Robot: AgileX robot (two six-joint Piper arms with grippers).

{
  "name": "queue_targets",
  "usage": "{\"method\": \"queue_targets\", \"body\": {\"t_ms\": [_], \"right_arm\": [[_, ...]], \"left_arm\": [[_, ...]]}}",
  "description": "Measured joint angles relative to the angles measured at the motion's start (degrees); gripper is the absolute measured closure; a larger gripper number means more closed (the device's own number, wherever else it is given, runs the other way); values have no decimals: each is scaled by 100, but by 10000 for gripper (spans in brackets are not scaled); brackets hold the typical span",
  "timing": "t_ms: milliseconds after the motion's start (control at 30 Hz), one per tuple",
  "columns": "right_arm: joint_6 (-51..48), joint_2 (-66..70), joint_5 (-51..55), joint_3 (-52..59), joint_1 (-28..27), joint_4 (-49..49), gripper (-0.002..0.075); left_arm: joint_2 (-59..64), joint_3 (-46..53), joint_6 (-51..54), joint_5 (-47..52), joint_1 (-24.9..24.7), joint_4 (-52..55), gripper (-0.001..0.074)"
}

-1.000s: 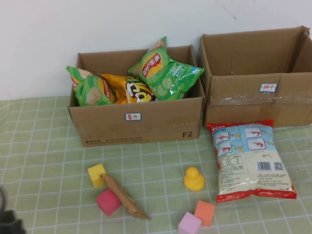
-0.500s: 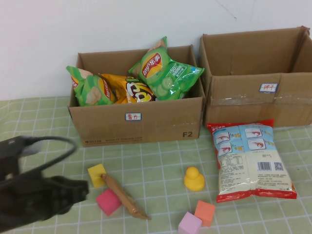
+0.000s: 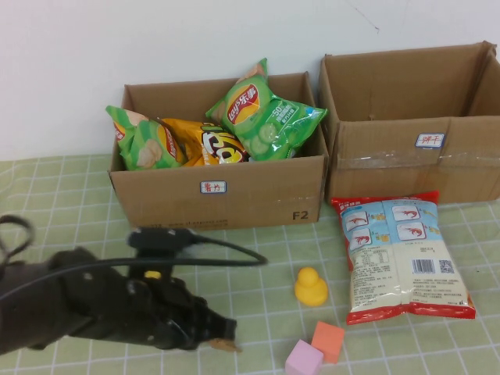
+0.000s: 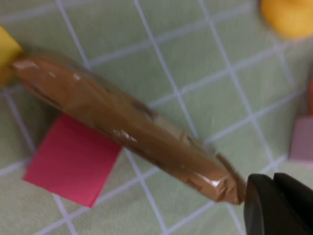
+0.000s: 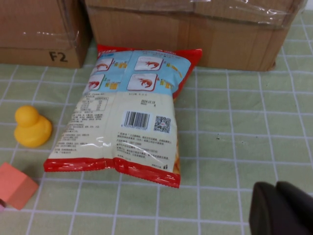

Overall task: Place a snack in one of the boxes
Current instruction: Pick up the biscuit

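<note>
The left hand (image 3: 223, 326) hangs low over the worktop (image 3: 62, 195) at about 7 o'clock of the scene, fingers pressed together and holding nothing. Just off its tip lies the brown snack bar (image 4: 127, 127), a slim wrapped stick in glossy, crinkled film. In the left wrist view its long axis runs diagonally, the near sealed end almost touching the fingertip, the far end by a yellow block (image 4: 6, 54); a flat red block (image 4: 73, 159) sits against its side. This arm is much the nearer to the bar, so a grasp across the narrow width looks the natural next move, once the fingers part.

The right hand (image 5: 281, 210) is closed and empty, parked near the shrimp-cracker bag (image 3: 405, 254), a puffy, shiny pillow pack lying flat in front of the right cardboard box (image 3: 406, 156). The left cardboard box (image 3: 219, 195), at 12 o'clock, already holds chip bags (image 3: 262, 117). A rubber duck (image 3: 310, 287) stands between bar and bag.
</note>
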Motion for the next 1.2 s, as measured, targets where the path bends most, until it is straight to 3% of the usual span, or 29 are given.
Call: {"method": "queue_targets", "body": {"t_ms": [333,467,567,667,833,900,1000,1200], "right_arm": [[0,0,0,9,0,17,728],[0,0,0,9,0,41,728],[0,0,0,9,0,54,728],[0,0,-14,9,0,95,728],[0,0,-13,13,0,134,728],[0,0,-13,13,0,156,728],[0,0,-13,22,0,242,728],[0,0,-13,22,0,286,728]], "left_arm": [[236,-632,-589,1851,-95,2072,736],[236,-645,-960,2003,-95,2279,736],[236,-647,-1844,1742,-95,2538,717],[258,-657,-2650,1419,-95,2795,616],[364,-688,-3356,1059,-95,2899,262],[483,-688,-3439,1014,-95,2899,181],[728,-702,-3459,984,-95,2864,146],[1169,-820,-3459,986,-95,2555,178]]}}
